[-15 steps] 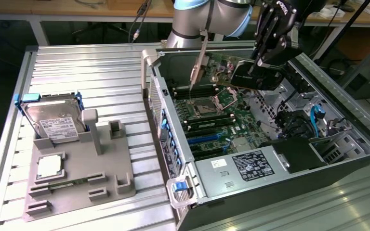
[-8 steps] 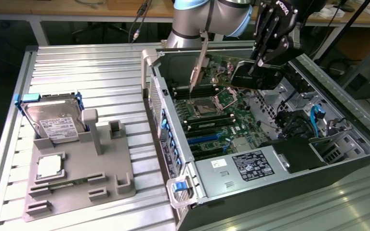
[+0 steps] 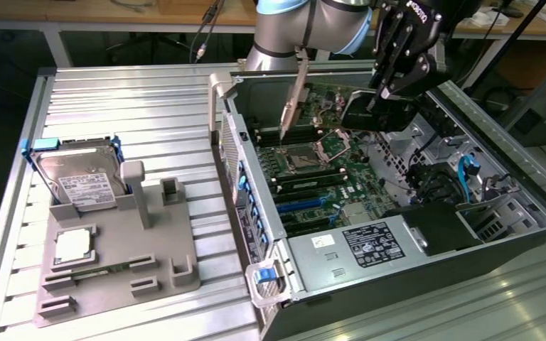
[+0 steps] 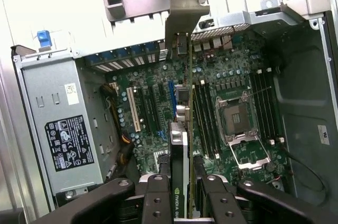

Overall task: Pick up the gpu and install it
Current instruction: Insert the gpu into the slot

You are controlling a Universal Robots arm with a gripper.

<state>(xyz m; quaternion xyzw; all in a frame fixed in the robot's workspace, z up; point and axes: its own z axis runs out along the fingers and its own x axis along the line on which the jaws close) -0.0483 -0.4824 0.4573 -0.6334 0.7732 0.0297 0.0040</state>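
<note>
My gripper (image 3: 379, 106) (image 4: 182, 195) is shut on the gpu (image 3: 297, 89) (image 4: 180, 139), with one black finger (image 4: 157, 197) on each side of the card. I hold the card on edge, its silver end bracket (image 4: 186, 7) toward the case's slotted side wall. It hangs above the motherboard (image 3: 349, 170) (image 4: 148, 102) inside the open computer case (image 3: 500, 177), clear of the board. In the wrist view its lower edge runs over the expansion slots, close to the blue slot (image 4: 171, 97).
A silver hard drive (image 3: 79, 177), a processor chip (image 3: 72, 243) and a narrow memory stick (image 3: 102, 268) sit on the grey fixture (image 3: 159, 249) at the exterior view's left. In the case are the power supply (image 3: 368, 241) (image 4: 58, 129), the processor socket (image 4: 237, 121) and blue cables (image 3: 465, 174).
</note>
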